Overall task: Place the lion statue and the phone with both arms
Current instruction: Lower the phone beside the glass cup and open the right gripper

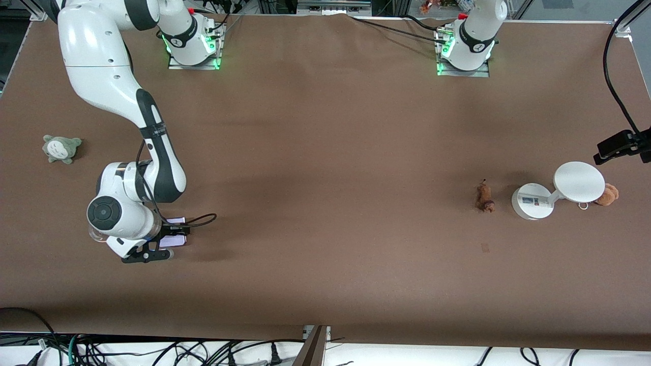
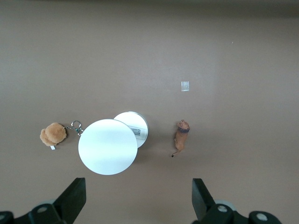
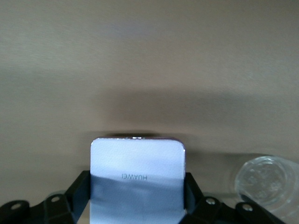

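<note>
The phone (image 1: 174, 239) is a pale lavender-white slab on the table toward the right arm's end. In the right wrist view the phone (image 3: 136, 161) fills the gap between the fingers. My right gripper (image 1: 169, 242) is low at the table and shut on the phone's two long edges (image 3: 138, 186). I cannot tell whether the phone is off the table. The lion statue (image 1: 484, 197) lies on the table toward the left arm's end, beside a white stand (image 1: 531, 203). My left gripper (image 2: 138, 184) is open and empty, high over the stand, with the lion statue (image 2: 181, 136) below it.
A clear cup (image 3: 266, 179) stands beside the phone. A tan plush with a metal ring (image 1: 607, 194) lies next to the stand's disc top (image 1: 579, 182). A grey-green plush (image 1: 61, 148) lies near the right arm's end. A small tape mark (image 1: 485, 247) is nearer the camera than the lion statue.
</note>
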`<state>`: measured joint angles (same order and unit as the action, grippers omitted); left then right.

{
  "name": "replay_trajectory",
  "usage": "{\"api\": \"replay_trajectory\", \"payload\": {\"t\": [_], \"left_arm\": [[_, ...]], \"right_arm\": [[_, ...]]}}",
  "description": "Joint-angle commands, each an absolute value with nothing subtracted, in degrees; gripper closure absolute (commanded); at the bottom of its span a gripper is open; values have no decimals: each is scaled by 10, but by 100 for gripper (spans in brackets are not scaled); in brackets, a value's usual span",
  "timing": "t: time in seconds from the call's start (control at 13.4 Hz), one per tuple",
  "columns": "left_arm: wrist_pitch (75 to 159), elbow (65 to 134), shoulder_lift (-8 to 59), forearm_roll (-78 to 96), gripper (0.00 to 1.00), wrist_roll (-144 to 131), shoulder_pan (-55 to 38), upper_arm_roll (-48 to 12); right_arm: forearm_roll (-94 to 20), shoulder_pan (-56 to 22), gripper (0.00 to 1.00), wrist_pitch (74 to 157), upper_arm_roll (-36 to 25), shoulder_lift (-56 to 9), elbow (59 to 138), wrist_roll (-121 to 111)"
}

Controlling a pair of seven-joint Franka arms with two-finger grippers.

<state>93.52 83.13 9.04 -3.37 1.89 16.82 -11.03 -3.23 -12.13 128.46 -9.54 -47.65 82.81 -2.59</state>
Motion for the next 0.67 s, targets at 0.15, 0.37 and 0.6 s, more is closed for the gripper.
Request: {"api": "replay_trajectory", "payload": {"t": [0.15,0.37,0.6], "left_arm": [[922,831,78,-21,0,34,190,-118],[912,834,76,-21,0,37,192,-118],[909,838,73,-9,0,40,199,-113]], "right_arm": [[-40,-120,73,1303,-103,-454,864,-16],[-40,-120,72,1316,-109,-454,871,-17],[-38,-122,0,1320,-109,-453,872,-20]]}}
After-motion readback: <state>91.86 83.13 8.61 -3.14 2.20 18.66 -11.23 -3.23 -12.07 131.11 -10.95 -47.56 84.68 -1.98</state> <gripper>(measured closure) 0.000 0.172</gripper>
